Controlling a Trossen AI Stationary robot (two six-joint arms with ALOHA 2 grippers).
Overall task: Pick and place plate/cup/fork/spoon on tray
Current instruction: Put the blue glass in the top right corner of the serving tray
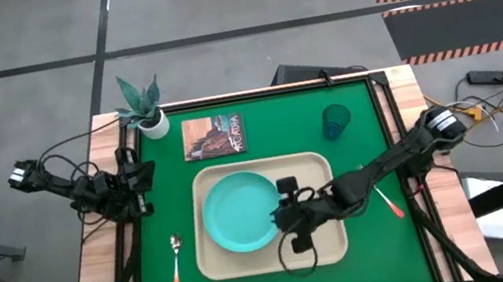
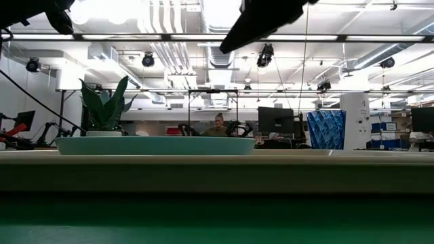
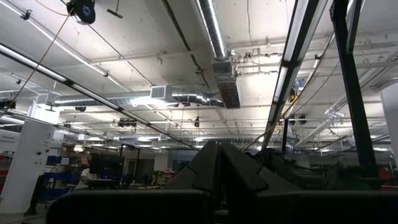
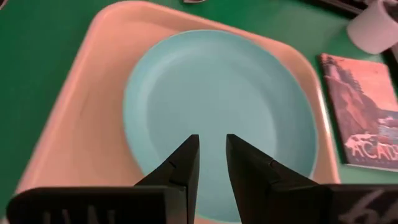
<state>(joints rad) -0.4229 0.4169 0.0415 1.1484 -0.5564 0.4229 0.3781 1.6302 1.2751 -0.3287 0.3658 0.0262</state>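
The turquoise plate (image 1: 240,212) lies flat in the left half of the beige tray (image 1: 328,240); the right wrist view looks down on the plate (image 4: 217,106). My right gripper (image 1: 283,222) hovers above the plate's right rim, fingers (image 4: 211,140) narrowly open with nothing between them. The dark blue cup (image 1: 335,121) stands on the green mat behind the tray. The spoon (image 1: 176,259) lies on the mat left of the tray. The fork (image 1: 390,203) lies to the tray's right, partly under my right arm. My left gripper (image 1: 141,179) waits shut at the left edge, pointing upward (image 3: 219,149).
A white pot with a green plant (image 1: 149,117) stands at the far left corner, with a brown picture card (image 1: 213,136) beside it. The tray's right half (image 1: 313,177) is bare. Cables run along the table's right edge (image 1: 403,137).
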